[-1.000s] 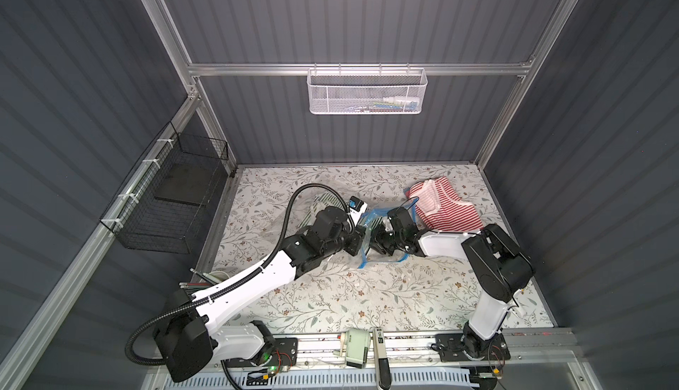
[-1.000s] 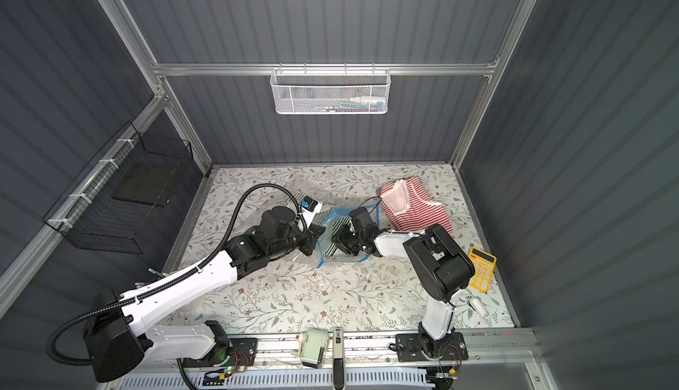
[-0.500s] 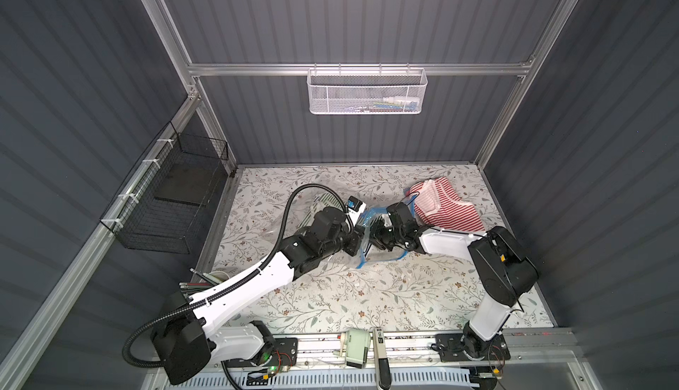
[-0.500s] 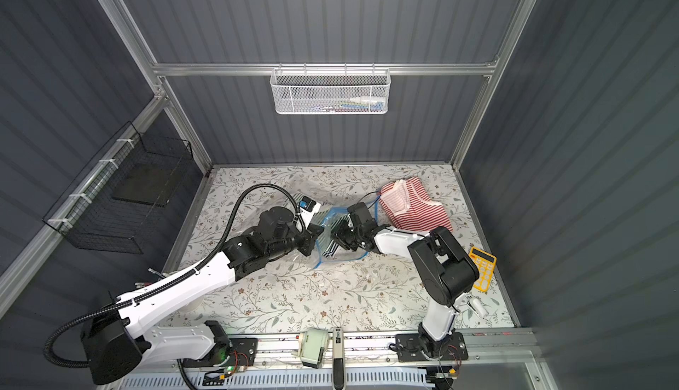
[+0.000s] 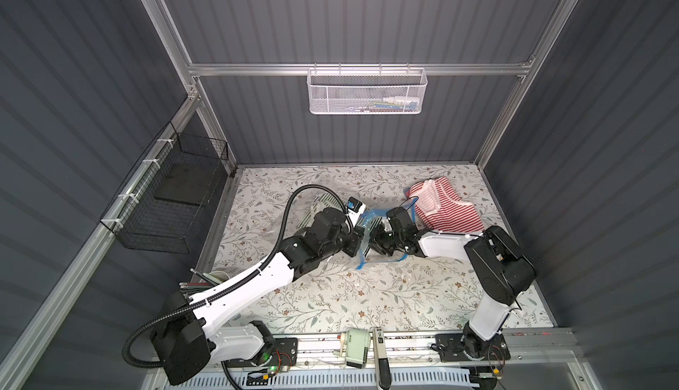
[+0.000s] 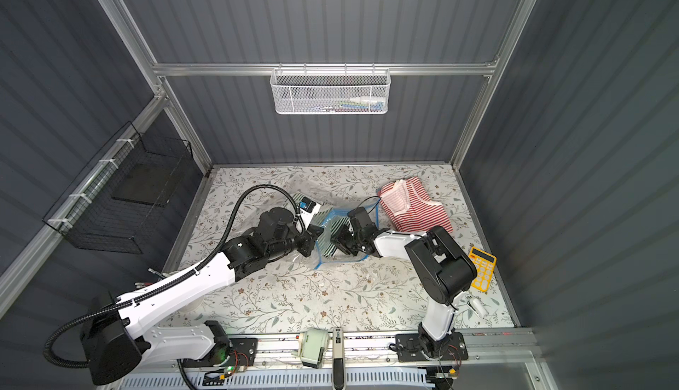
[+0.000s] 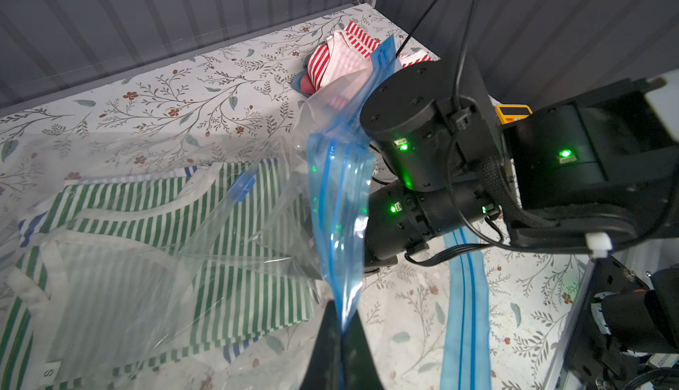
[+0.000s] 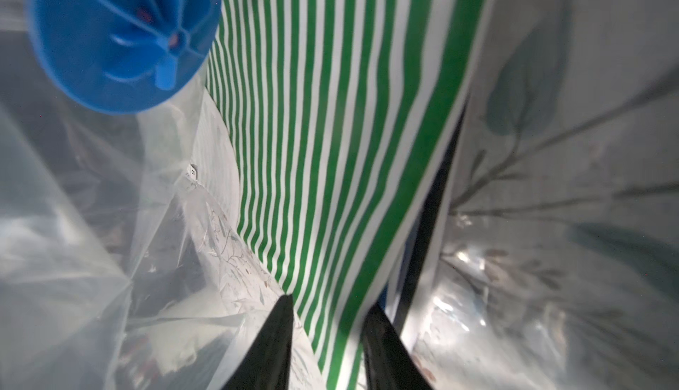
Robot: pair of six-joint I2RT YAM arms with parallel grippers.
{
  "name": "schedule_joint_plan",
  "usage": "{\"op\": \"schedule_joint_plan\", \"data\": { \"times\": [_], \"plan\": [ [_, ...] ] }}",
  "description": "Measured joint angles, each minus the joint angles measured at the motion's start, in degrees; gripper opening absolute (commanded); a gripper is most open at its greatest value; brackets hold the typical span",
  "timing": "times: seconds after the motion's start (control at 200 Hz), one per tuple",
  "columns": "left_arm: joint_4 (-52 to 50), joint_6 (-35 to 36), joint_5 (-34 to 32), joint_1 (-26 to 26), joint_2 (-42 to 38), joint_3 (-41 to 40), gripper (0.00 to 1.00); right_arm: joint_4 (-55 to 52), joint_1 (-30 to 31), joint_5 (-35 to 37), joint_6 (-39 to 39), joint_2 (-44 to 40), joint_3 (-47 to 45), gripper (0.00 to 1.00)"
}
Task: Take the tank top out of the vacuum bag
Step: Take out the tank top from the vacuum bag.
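1. My left hand [image 7: 340, 327] is pinched fully closed on the blue zip strip [image 7: 341, 200] of the vacuum bag [image 7: 227, 259], lifting that edge off the counter [image 5: 349, 296]. Only my two fingertips show in its wrist view.
2. My right hand [image 8: 329, 302] is reached inside the bag, partly closed, its fingers apart around the edge of the green-striped tank top [image 8: 330, 131], not yet gripping it. The fingers' lower parts are cut off by the frame.
3. The tank top lies mostly inside the bag on the counter, hazed by crinkled plastic. I cannot tell how much of it is past the mouth.
4. The round blue valve cap [image 8: 121, 35] is near the cloth, blurred and partly cut off.
5. In both top views my two wrists cover the bag's mouth, hiding the fingertips.
6. A red-striped garment [image 5: 444, 210] lies outside the bag, beyond my right arm. A yellow calculator [image 6: 483, 268] shows in a top view.
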Motion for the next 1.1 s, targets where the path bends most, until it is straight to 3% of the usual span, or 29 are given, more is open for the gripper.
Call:
{"op": "schedule_joint_plan", "data": {
  "times": [0.44,0.9,1.1],
  "plan": [
    [0.0,0.0,0.0,0.0,0.0,0.0,0.0,3.5,1.9,-0.4,2.5,2.7,0.3,0.33],
    [0.0,0.0,0.0,0.0,0.0,0.0,0.0,14.0,1.9,2.4,6.0,4.3,-1.3,0.31],
    [-0.6,0.1,0.0,0.0,0.0,0.0,0.0,16.8,1.9,2.7,6.8,7.2,-0.2,0.23]
  ]
}}
